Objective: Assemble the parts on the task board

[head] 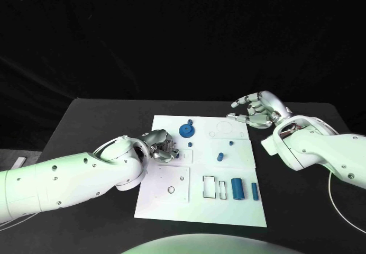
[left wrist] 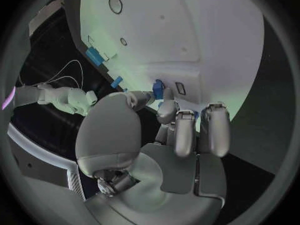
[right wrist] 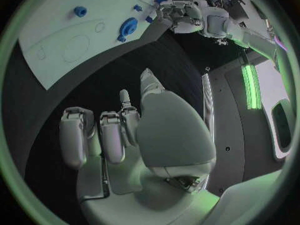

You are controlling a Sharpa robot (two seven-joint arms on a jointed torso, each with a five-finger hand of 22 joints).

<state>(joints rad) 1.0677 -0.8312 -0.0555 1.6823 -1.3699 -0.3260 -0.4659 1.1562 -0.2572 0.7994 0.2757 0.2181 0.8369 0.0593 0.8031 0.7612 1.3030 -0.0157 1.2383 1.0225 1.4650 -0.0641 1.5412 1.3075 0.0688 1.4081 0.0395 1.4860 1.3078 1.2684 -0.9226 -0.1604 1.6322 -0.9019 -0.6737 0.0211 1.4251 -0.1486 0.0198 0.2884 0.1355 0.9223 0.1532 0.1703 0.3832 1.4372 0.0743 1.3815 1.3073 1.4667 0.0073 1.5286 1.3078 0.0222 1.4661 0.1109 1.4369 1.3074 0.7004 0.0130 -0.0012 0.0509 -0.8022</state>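
Centrally, the white task board (head: 200,211) lies on the black table (head: 91,116), with bare table showing on all its sides. On it sit a blue round part (head: 186,130) near the far edge, a small blue piece (head: 220,156) mid-board, and two blue bars (head: 237,188) lying beside empty slots toward the near right. The left hand (head: 160,146) hangs over the board's left edge, fingers curled in; the left wrist view shows a small blue part (left wrist: 158,88) at its fingertips, apparently pinched. The right hand (head: 259,109) hovers beyond the far right corner, over bare table, fingers loosely spread and holding nothing.
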